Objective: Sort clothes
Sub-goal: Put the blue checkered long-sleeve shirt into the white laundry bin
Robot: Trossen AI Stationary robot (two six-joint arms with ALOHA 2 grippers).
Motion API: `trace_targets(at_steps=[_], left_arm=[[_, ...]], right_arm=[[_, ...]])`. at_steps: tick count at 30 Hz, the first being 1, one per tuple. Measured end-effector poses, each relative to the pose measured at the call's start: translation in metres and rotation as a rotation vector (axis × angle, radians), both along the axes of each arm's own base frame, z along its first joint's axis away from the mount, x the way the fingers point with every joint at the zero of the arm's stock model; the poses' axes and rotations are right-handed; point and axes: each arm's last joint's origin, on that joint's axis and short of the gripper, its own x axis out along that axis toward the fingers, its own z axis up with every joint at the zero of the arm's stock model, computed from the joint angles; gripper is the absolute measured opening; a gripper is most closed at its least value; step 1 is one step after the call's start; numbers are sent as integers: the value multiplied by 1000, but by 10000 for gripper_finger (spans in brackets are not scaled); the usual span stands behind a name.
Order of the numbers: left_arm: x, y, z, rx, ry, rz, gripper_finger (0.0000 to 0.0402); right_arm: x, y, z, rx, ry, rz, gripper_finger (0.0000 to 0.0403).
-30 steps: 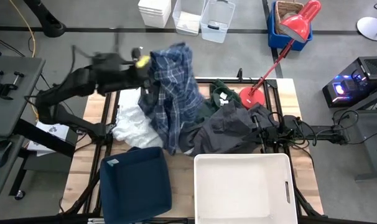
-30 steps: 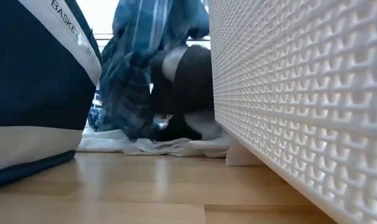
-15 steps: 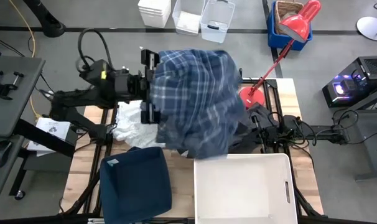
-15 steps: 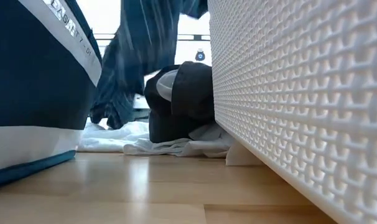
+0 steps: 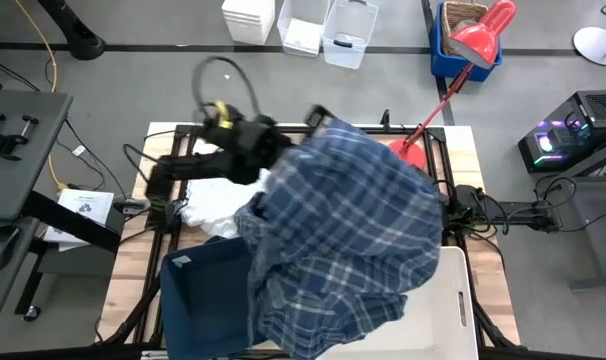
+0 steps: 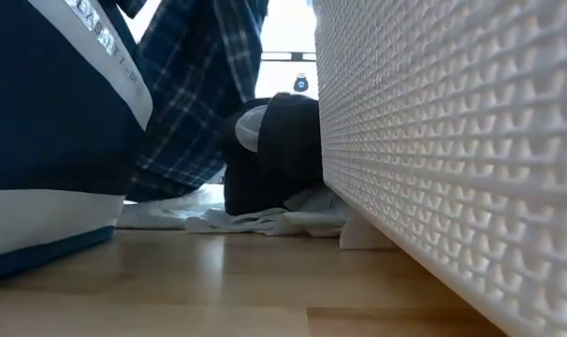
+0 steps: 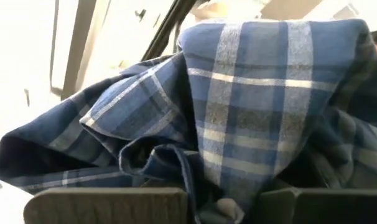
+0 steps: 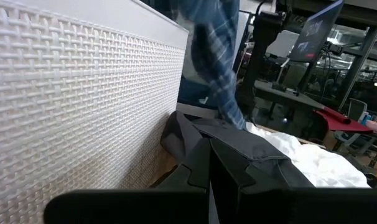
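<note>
Plaid shirt [image 5: 348, 250] hangs spread in the air over the front of the worktop [image 5: 473, 150], covering most of the white bin [image 5: 453, 300] and the near edge of the navy bin [image 5: 198, 300]. The left gripper [image 7: 223, 202] is pinching a fold of the shirt between its fingers; in the high view the gripper itself is visible at the shirt's upper-left edge. The right gripper [image 8: 210, 180] rests low behind the white bin beside the grey jacket [image 8: 251, 149]; its fingers are pressed together. Risk: the shirt spans both bins, so a release from this position would likely drape it across the rims or drop it partly into the wrong bin. A thin pinch on loose cloth may also slip while the garment swings. A trailing hem could catch on the white bin's wall or drag the white cloth [image 5: 208, 205] lying beside the left arm. The jacket and white cloth remain on the worktop behind the bins. A red lamp [image 5: 453, 60] leans over the far right corner, within reach of a wide swing.
</note>
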Motion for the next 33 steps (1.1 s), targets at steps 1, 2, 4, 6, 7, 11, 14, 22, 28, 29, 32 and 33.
trace_targets(at_steps=[1,2,4,6,7,11,14,22,28,29,32,33], left_arm=[[10,-1,-8,-17,27,-18,26],[20,-1,-17,-38,54,-44,26],[36,-5,-34,-83,90,-121,26],[47,-9,-47,-104,141,-224,26],[51,-11,-53,-103,190,-283,26],[70,-18,-81,-65,385,-482,26],[89,-26,-111,-44,540,-571,26],[119,-43,-167,-108,972,-653,97],[118,-48,-167,-58,940,-624,217],[116,-47,-163,-51,911,-622,233],[111,-44,-152,-36,842,-611,272],[110,-44,-150,-18,820,-606,280]], right_arm=[[0,0,0,0,0,0,0],[0,0,0,0,0,0,0],[0,0,0,0,0,0,0],[0,0,0,0,0,0,0],[0,0,0,0,1,0,0],[0,0,0,0,1,0,0],[0,0,0,0,0,0,0],[0,0,0,0,1,-1,0],[0,0,0,0,1,-1,0],[0,0,0,0,1,-1,0],[0,0,0,0,1,-1,0],[0,0,0,0,2,-1,0]])
